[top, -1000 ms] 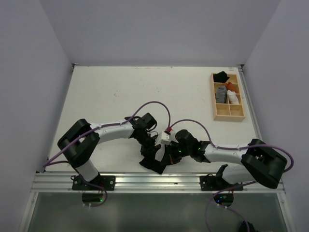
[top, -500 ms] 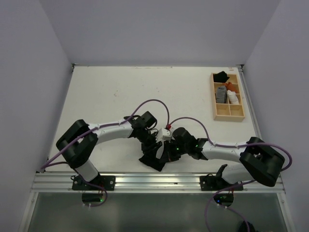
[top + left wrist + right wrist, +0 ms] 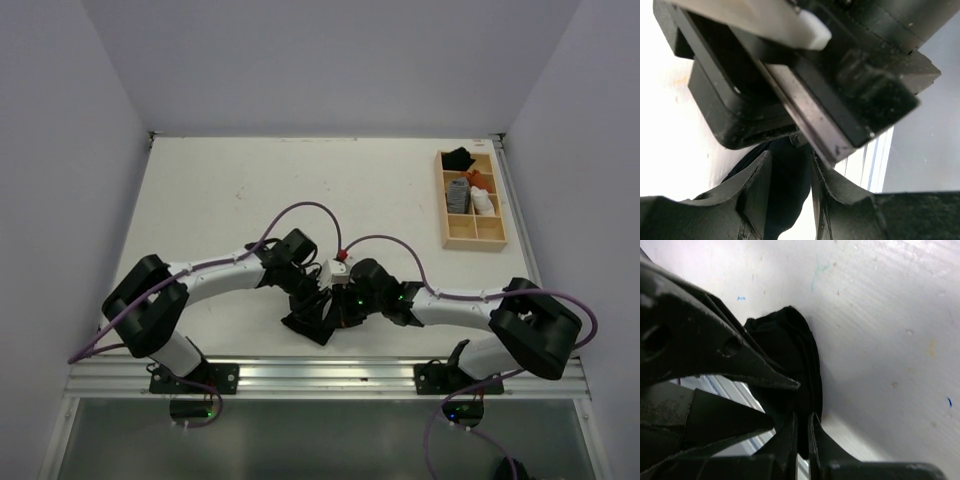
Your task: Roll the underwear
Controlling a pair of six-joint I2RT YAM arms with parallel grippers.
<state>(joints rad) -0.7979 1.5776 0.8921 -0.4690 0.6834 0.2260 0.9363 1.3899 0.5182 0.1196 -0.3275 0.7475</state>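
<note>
- Over the last second both wrists have shifted toward 10 o'clock and drawn closer, and the underwear (image 3: 305, 326) has moved with them. Judged: the roll is mid-turn, not finished.
- Left gripper (image 3: 790, 166): fingers opening, with black fabric in the gap between them.
- Right gripper (image 3: 802, 421): fingers almost meeting, with a thin fold pinched between them.
- The underwear sits at 6 o'clock on the table (image 3: 230, 190), just beside the near edge.
- Look: matte black, bunched into a thick wad with layered folds along one side. Not yet a tidy cylinder.
</note>
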